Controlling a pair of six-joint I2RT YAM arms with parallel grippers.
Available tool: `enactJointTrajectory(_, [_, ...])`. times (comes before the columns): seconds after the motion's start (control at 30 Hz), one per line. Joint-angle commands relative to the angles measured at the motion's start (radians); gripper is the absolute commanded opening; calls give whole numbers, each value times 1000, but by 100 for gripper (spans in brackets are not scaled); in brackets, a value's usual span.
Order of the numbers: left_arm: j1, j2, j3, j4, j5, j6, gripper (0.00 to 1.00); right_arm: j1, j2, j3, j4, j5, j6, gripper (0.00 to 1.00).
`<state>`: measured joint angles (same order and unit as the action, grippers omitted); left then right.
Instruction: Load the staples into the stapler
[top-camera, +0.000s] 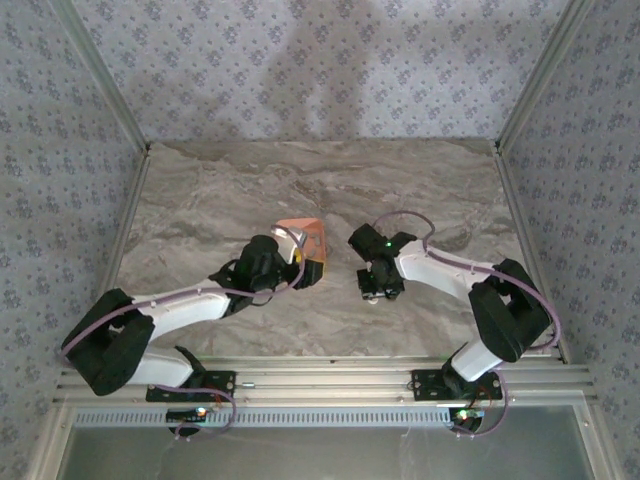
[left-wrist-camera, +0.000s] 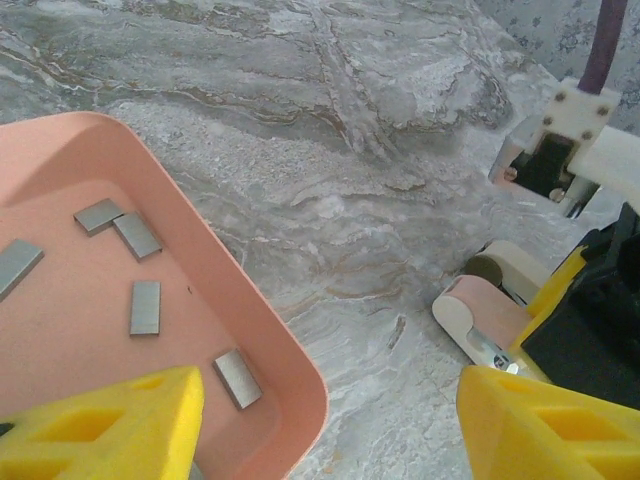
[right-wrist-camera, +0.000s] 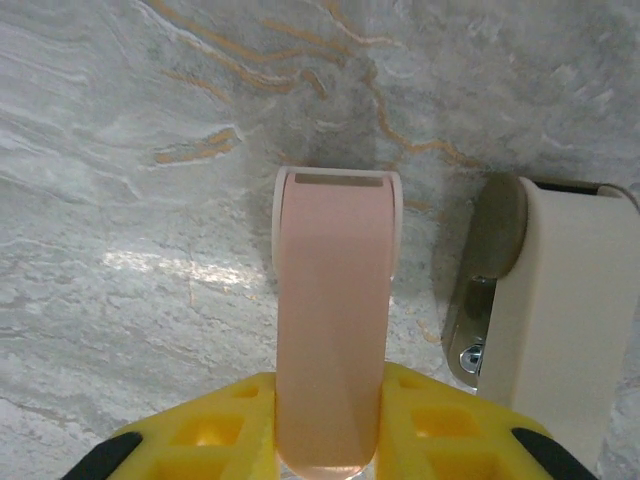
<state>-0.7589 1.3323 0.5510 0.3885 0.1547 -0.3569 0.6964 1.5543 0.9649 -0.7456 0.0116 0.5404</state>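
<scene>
Pink and cream staplers side by side, pink one clamped in right hand (right-wrist-camera: 330, 440); left hand (left-wrist-camera: 325, 420) spread wide

Tray left of centre on the worktop, two staplers to its right.

The tray (top-camera: 308, 232) sits near the middle of the worktop (top-camera: 320, 190), slightly toward the left edge and well clear of the far edge. Several staples (left-wrist-camera: 145, 307) lie flat in it, scattered; two touch at their ends, the rest lie apart. The left fingers (left-wrist-camera: 110, 425) straddle a corner of the tray, one over the tray floor, the other over bare worktop outside the rim. The staplers lie right of the tray, apart from it and closer to the near edge. The pink one runs between the right fingers (right-wrist-camera: 440, 430); the cream one sits just beside it.
</scene>
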Motion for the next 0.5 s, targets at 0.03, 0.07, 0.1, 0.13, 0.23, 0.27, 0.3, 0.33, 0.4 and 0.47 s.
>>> enactJointTrajectory(0.03, [13,-45,-28,3,-40,10,68,0,3,71,-33,33,-27,24])
enactJointTrajectory(0.07, [13,-52,-34,1,-46,9,68,-6,12,85,-31,33,-33,24])
enactJointTrajectory(0.1, [17,-62,-42,0,-53,9,68,-11,25,101,-28,31,-43,24])
enactJointTrajectory(0.13, [21,-73,-48,-5,-59,9,68,-14,42,119,-25,27,-53,23])
enactJointTrajectory(0.23, [34,-109,-65,-25,-74,12,68,-26,102,178,-23,19,-84,24])
enactJointTrajectory(0.27, [38,-120,-70,-35,-80,13,68,-28,119,196,-23,15,-93,24])
enactJointTrajectory(0.3, [43,-136,-77,-44,-86,15,68,-32,141,217,-22,13,-101,24])
enactJointTrajectory(0.33, [49,-149,-83,-52,-91,16,69,-33,161,250,-19,8,-110,23])
enactJointTrajectory(0.4, [62,-176,-94,-66,-100,16,69,-39,198,291,-17,1,-124,23])
enactJointTrajectory(0.47, [73,-198,-105,-78,-110,17,69,-42,232,327,-18,-8,-136,24])
